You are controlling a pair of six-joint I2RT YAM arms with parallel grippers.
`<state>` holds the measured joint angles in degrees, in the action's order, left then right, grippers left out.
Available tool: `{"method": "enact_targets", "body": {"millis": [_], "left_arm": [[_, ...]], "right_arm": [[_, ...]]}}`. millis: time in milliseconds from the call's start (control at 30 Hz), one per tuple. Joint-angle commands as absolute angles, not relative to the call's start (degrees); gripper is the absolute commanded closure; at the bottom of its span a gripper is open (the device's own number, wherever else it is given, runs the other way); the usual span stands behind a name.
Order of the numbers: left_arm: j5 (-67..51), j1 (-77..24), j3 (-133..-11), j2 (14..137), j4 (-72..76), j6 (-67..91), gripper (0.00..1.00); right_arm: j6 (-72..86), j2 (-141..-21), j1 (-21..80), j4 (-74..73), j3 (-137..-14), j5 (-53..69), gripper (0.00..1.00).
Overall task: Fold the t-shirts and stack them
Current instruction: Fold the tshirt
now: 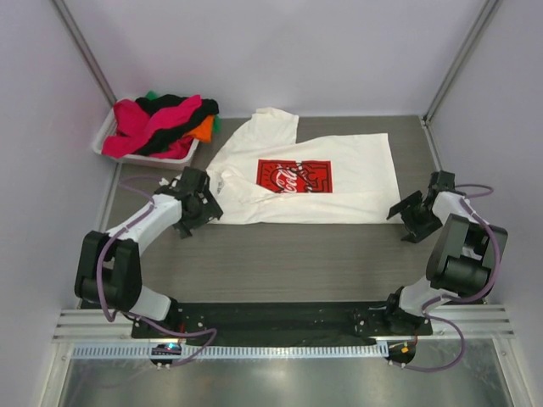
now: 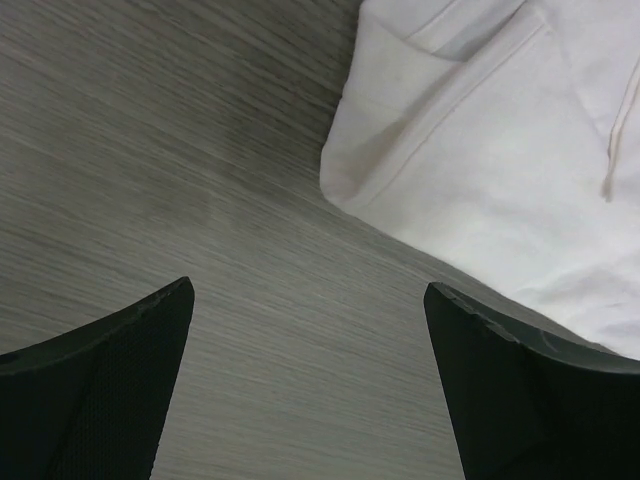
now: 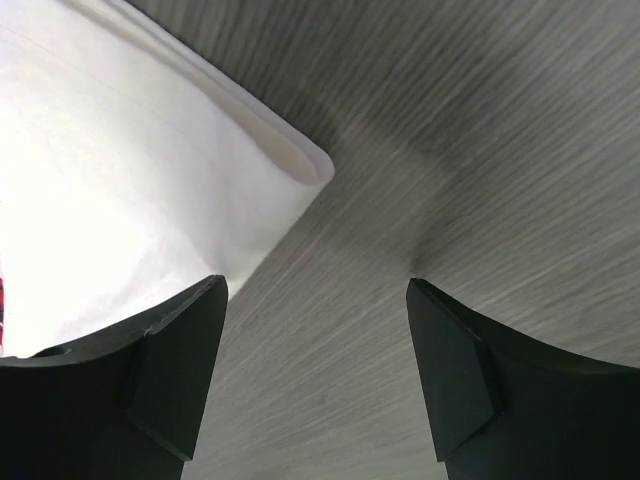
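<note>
The table (image 1: 297, 254) carries the white t-shirt (image 1: 348, 182) spread at its centre. At 10 o'clock, coloured t-shirts (image 1: 161, 123) lie heaped in a bin (image 1: 153, 159). The left gripper (image 1: 197, 206) at the shirt's 8 o'clock corner and the right gripper (image 1: 413, 212) at 4 o'clock are both released and empty.

White tee (image 1: 339, 174) (red print up) lies flat; coloured tees (image 1: 161, 123) heaped far-left.
</note>
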<state>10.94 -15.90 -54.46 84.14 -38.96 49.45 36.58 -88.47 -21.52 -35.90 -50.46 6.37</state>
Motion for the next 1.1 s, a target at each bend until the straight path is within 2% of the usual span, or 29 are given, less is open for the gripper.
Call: {"method": "enact_targets", "body": {"millis": [0,200,233,333,367,433,467,500,533,600,633,667,700,733,800,833,900,1067], "left_arm": [[8.2,-14.8,-52.8,83.1,-27.0,52.0,0.02],[7.6,-13.9,-50.7,86.0,-22.7,53.3,0.02],[7.6,-13.8,-50.6,86.4,-22.4,53.8,0.02],[7.6,-13.8,-50.2,88.2,-21.3,54.4,0.04],[7.6,-13.8,-49.8,88.7,-20.1,54.8,0.05],[7.6,-13.8,-49.6,89.7,-19.4,55.3,0.08],[7.7,-13.8,-49.5,90.0,-19.0,55.5,0.15],[7.7,-13.8,-49.5,90.3,-18.5,55.7,0.17],[7.9,-13.8,-49.6,91.0,-18.4,55.9,0.24],[8.3,-13.8,-49.6,91.7,-17.2,56.6,0.33],[8.3,-13.9,-49.8,92.3,-17.1,56.8,0.45],[8.5,-13.8,-50.4,92.6,-17.0,56.7,0.49],[9.0,-13.8,-50.9,93.0,-17.0,56.7,0.54],[9.2,-13.7,-52.5,93.3,-17.4,56.4,0.69],[9.9,-13.9,-54.3,93.3,-18.7,56.1,0.83],[10.1,-13.8,-56.7,93.0,-21.4,55.7,0.93],[10.4,-13.8,-58.7,91.2,-24.6,55.4,1.00],[12.4,-13.8,-60.1,80.9,-34.4,55.0,1.00]], "right_arm": [[35.8,-88.9,-21.7,-31.2,-51.9,6.9,0.22],[35.9,-92.4,-21.7,-29.0,-52.8,6.3,0.34],[35.9,-93.2,-21.7,-28.7,-52.8,6.2,0.39],[36.0,-94.7,-21.7,-27.8,-53.3,5.9,0.47],[36.0,-95.0,-21.7,-27.9,-53.5,5.7,0.56],[35.9,-95.4,-21.7,-27.8,-54.1,5.6,0.66],[35.9,-95.4,-21.7,-27.7,-54.3,5.5,0.75],[35.9,-95.5,-21.7,-27.8,-54.5,5.4,0.78],[35.8,-95.5,-21.8,-27.7,-54.7,5.3,0.82],[35.9,-95.4,-21.7,-27.9,-54.8,5.3,0.91],[35.7,-95.4,-21.7,-27.9,-54.8,5.4,0.95],[35.8,-95.2,-21.7,-27.9,-54.9,5.5,0.98],[35.8,-95.1,-21.7,-27.9,-55.0,5.7,0.99],[35.8,-95.0,-21.7,-28.2,-55.2,6.0,0.99],[35.9,-94.2,-21.7,-29.1,-56.2,6.3,0.99],[35.9,-93.7,-21.7,-30.6,-56.6,6.2,0.99],[35.9,-91.2,-21.7,-32.4,-58.2,5.0,0.99],[36.0,-84.2,-23.1,-39.5,-60.2,3.4,0.99]]}}
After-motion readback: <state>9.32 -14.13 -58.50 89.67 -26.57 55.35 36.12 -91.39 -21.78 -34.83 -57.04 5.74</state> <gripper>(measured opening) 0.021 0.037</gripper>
